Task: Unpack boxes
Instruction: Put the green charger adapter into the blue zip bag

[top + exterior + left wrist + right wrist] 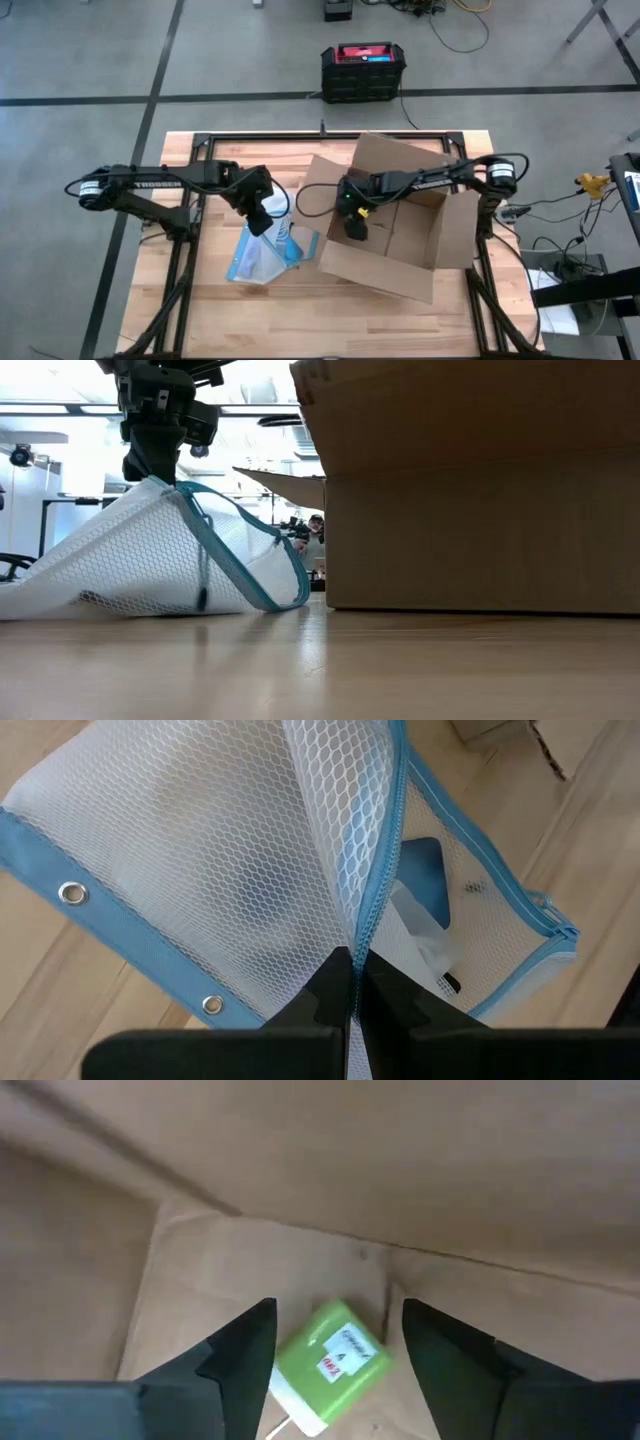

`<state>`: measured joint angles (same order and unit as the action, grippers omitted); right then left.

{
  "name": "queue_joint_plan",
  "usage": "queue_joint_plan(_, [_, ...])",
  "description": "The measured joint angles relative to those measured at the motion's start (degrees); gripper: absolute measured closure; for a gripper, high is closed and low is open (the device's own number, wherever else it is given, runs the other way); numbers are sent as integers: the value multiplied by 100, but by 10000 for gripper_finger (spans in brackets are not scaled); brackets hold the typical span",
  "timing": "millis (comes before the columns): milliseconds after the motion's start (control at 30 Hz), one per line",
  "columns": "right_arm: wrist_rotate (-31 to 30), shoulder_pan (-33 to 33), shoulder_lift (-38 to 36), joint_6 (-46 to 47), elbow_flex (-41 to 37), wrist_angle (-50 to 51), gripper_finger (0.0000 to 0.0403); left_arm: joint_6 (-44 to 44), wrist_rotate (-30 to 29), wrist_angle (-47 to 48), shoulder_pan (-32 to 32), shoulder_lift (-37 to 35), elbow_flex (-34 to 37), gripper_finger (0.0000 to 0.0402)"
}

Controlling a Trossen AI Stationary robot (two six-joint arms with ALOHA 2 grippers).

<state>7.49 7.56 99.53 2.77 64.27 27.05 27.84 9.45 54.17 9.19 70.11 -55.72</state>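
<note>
Inside the open cardboard box (400, 225), the right gripper (338, 1342) reaches down, fingers spread above a green block (330, 1360) on its floor. Beside the box, the left gripper (355, 982) pinches the mesh bag (265, 252) shut-fingered.

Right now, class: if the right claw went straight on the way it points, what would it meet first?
Probably the green block lying on the floor of the cardboard box; the open right claw frames it, though the depth is unclear.

Mesh bag (263, 252) with blue edging is propped up on wooden table (300, 320); black crate (363, 72) is seen on floor beyond.
</note>
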Motion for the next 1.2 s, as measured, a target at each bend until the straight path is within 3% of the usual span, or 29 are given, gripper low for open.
queue_joint_plan(100, [-465, -108, -64, 586, 2, 78, 220, -105, 0, -12, 0, 0, 0, 401])
queue_joint_plan(300, [-560, -169, -77, 1907, 7, 339, 222, -333, 0, -17, 0, 0, 0, 401])
queue_joint_plan(533, [-644, -264, -77, 2841, 205, 470, 176, -553, 0, -15, 0, 0, 0, 401])
queue_joint_plan(733, [-1161, -460, -77, 3619, 216, 780, 135, -822, 0, -13, 0, 0, 0, 401])
queue_joint_plan(967, [-1179, -467, 169, 3940, 203, 772, 133, -1132, -9, -16, 2, 0, 0, 401])
queue_joint_plan(1200, [-1159, -467, 463, 3919, 203, 765, 160, -1190, -13, -18, 2, 2, 0, 401])
